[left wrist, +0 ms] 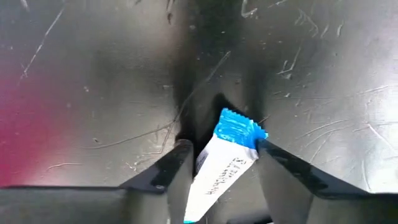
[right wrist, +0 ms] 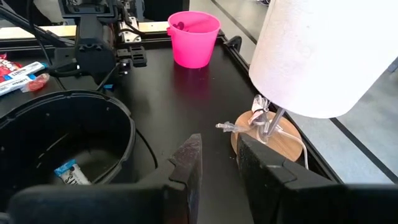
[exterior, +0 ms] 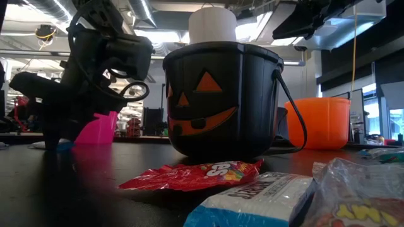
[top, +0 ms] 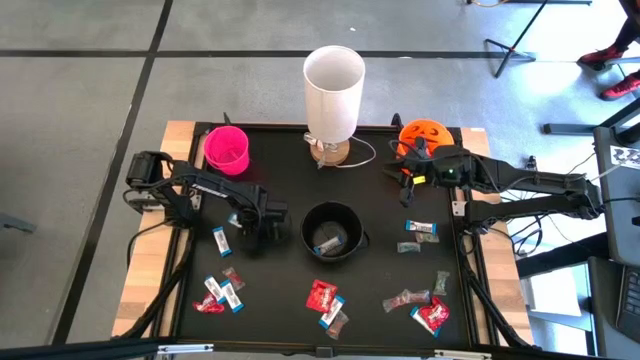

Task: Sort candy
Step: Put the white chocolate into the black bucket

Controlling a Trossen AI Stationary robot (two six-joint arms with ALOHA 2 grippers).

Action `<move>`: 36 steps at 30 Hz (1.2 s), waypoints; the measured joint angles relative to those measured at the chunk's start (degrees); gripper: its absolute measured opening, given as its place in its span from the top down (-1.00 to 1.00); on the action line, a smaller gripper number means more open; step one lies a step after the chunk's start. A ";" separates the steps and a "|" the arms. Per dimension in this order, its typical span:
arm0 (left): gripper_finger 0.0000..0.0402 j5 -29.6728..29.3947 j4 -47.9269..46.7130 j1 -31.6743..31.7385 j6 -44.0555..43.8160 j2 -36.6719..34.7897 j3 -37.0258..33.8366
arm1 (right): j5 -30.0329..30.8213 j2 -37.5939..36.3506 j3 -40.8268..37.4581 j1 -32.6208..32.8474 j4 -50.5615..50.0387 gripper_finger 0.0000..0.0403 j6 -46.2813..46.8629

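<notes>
My left gripper is down on the black mat at about nine o'clock from the black pumpkin bucket, and its wrist view shows a blue-and-white mini bar lying between my two fingers, the jaws part-way in, one finger at the crimped blue end; I judge this a grip being taken, not yet a firm hold. Most of the sorting is left, as I read it. Along the near edge of the mat the candy lies loose: a cluster of red packets and blue bars at seven o'clock, a red packet with a blue bar at six o'clock, and a red packet with brownish wrappers at five o'clock. Further in, three more pieces sit at three o'clock from the black bucket, and another blue bar lies just beside my left gripper. Done so far, as far as I can see: one blue bar rests in the bottom of the black bucket. The pink cup at eleven o'clock holds something I cannot make out. My right gripper hangs over the far right of the mat beside the orange pumpkin bucket, jaws narrowly apart and empty, looking towards the table lamp at twelve o'clock.
</notes>
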 joint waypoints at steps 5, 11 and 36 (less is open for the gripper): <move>0.42 0.09 -0.90 -0.50 -0.42 0.16 0.79 | -0.01 -0.02 0.00 0.00 0.40 0.51 0.00; 0.62 0.22 -3.10 -0.54 -0.52 0.33 4.94 | -0.02 -0.02 0.00 0.00 1.07 0.51 0.00; 0.98 -15.64 -19.34 -0.92 -6.04 0.15 36.57 | -0.11 -0.02 0.00 0.02 1.02 0.51 0.42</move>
